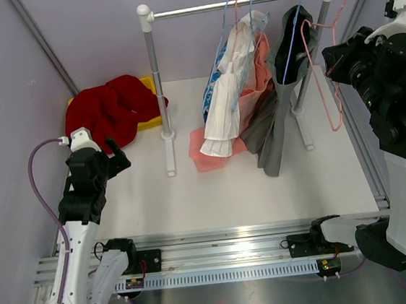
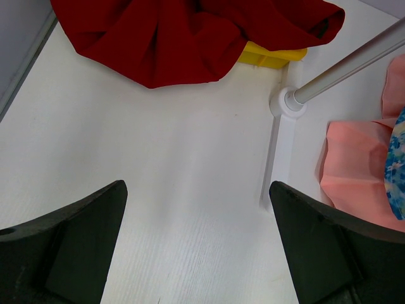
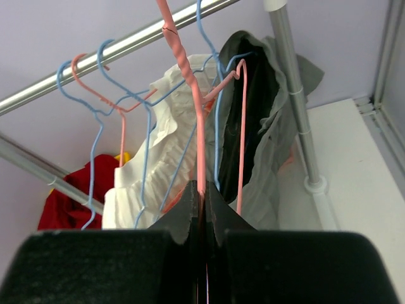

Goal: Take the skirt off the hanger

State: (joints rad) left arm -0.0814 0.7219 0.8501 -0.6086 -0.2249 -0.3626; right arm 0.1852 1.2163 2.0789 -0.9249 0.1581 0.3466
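Table [image 1: 215, 194]: we see a flat white top, closed in on the left and at the back by pale lilac walls.
Far left corner: a red cloth [image 1: 115, 107] lies crumpled in a heap over a yellow object [image 1: 149, 83], which shows only at its edges.
Rack feet: two white bars rest flat on the table. The left foot [image 1: 169, 155] is just beside the red cloth, and the right foot [image 1: 305, 130] is well apart from it.
Between the feet: the lower part of a pink cloth [image 1: 200, 154] spreads on the surface near the left foot.

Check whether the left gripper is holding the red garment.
No, the left gripper stands open with nothing between its fingers, and the red garment lies well clear of it.
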